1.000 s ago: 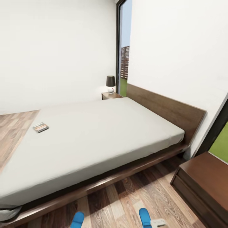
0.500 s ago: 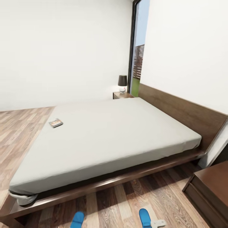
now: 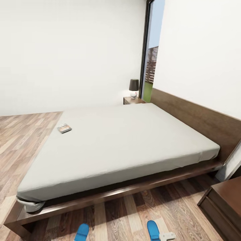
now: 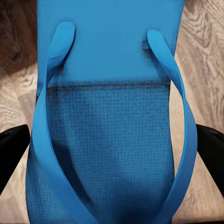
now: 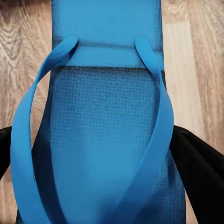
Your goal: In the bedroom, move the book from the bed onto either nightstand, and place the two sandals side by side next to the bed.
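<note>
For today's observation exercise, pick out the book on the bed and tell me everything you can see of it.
The book is small, thin and rectangular, with a pale cover crossed by an orange band; any lettering is too small to read. It looks like a paperback. It is closed and lies flat, turned askew to the mattress edges, near the foot-end corner on the far side of the bed, opposite the headboard. Only the pale grey mattress touches it; nothing rests on it, and no claw is near it.
</note>
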Robot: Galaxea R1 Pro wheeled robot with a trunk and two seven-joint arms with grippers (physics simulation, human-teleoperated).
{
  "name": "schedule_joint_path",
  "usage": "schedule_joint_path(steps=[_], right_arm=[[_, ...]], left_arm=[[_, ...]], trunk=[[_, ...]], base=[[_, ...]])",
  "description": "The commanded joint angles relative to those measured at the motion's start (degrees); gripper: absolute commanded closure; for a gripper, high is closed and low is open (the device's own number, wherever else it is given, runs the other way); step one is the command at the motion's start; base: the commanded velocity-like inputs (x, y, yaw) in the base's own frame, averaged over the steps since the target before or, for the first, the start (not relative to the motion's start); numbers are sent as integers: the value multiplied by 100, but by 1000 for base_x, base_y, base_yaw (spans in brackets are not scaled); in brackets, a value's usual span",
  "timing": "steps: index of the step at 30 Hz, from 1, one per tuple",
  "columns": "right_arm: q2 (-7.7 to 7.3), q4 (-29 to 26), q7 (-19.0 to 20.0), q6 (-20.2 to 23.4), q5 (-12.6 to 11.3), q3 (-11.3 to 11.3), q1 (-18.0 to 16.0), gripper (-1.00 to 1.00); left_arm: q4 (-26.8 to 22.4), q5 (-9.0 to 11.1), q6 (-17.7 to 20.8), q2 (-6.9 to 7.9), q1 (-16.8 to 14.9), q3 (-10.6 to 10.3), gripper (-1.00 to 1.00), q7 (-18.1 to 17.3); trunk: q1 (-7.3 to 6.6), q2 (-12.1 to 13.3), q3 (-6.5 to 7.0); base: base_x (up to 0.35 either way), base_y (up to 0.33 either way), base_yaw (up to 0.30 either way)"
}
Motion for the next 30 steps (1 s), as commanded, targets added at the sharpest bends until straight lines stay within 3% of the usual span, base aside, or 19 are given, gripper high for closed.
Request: schedule_joint_path(steps=[1,22,30], right_arm=[[1,4,-11,-16,55,-19,-3,100],[1,4,-11,-16,55,-20,-3,100],[1,4,-11,-16,55,-19,-3,100]], left_arm=[[7,20,-21,0,-5,-48,100,31],[11,19,-42,8,-5,-48,100,31],[11,17,-48,8,1,-48,100,31]], trunk=[[-1,-2,-5],[-1,-2,-5],[-1,-2,-5]], base=[[0,0,134],[0,0,253],[0,0,81]])
